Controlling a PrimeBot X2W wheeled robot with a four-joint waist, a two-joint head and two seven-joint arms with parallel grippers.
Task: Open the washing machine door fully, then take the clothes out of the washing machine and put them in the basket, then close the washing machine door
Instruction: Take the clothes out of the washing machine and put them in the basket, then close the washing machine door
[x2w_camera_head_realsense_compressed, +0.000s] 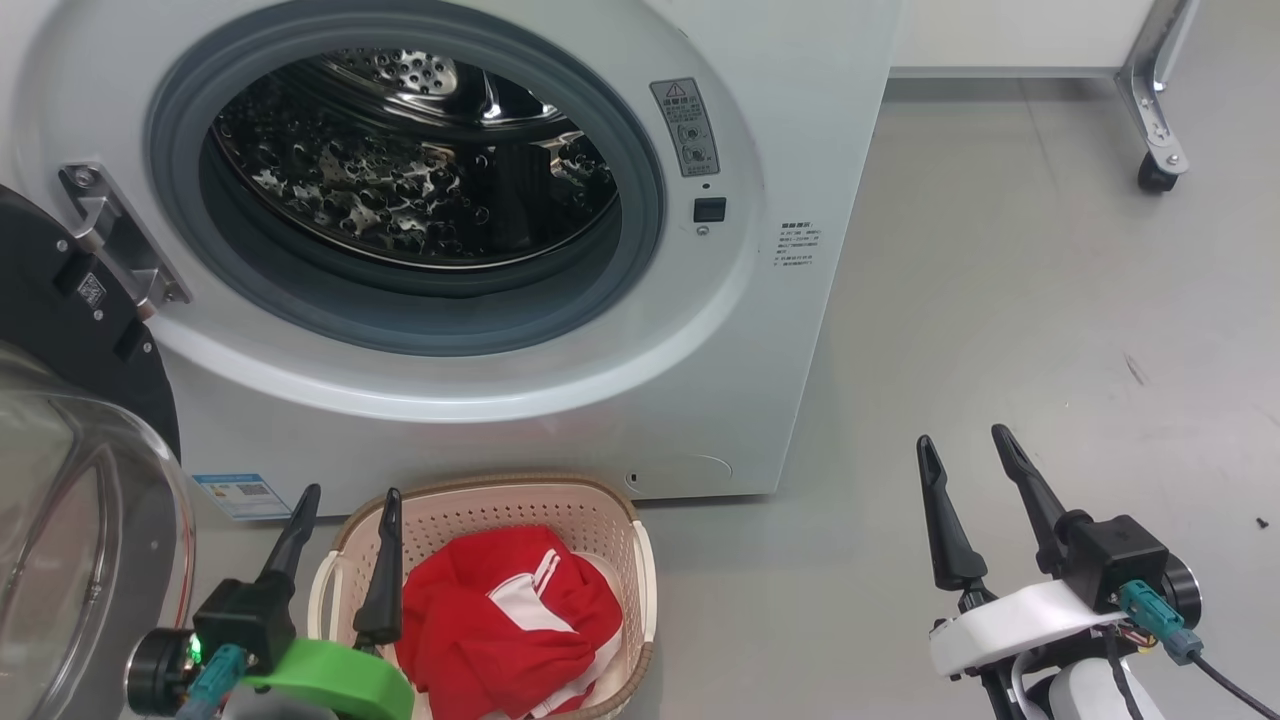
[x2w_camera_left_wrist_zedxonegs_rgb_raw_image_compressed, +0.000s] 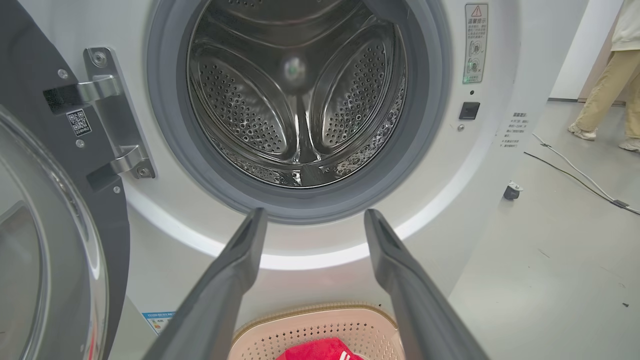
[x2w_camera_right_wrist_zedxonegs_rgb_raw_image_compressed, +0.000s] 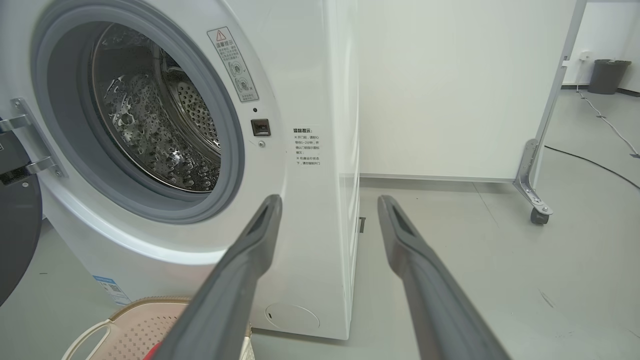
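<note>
Clothes (x2w_camera_head_realsense_compressed: 500, 620) sit in the basket (x2w_camera_head_realsense_compressed: 520, 510); with left gripper (x2w_camera_head_realsense_compressed: 351, 492) and right gripper (x2w_camera_head_realsense_compressed: 962, 435) jaws spread empty, the stiff, glossy door (x2w_camera_head_realsense_compressed: 70, 500) likely wants pushing at its free rim.

Washer (x2w_camera_head_realsense_compressed: 790, 120) is glossy white, drum (x2w_camera_head_realsense_compressed: 400, 170) shiny dimpled steel, seal (x2w_camera_head_realsense_compressed: 400, 322) matt grey rubber. Door (x2w_camera_head_realsense_compressed: 90, 560) is clear glass in glossy black. Basket (x2w_camera_head_realsense_compressed: 520, 510) looks like perforated cream plastic, clothes (x2w_camera_head_realsense_compressed: 500, 620) soft red cloth.

The grey floor (x2w_camera_head_realsense_compressed: 1000, 300) carries the washing machine (x2w_camera_head_realsense_compressed: 780, 120), the basket (x2w_camera_head_realsense_compressed: 560, 515) before it, perhaps touching, and a castor wheel (x2w_camera_head_realsense_compressed: 1157, 180).
</note>
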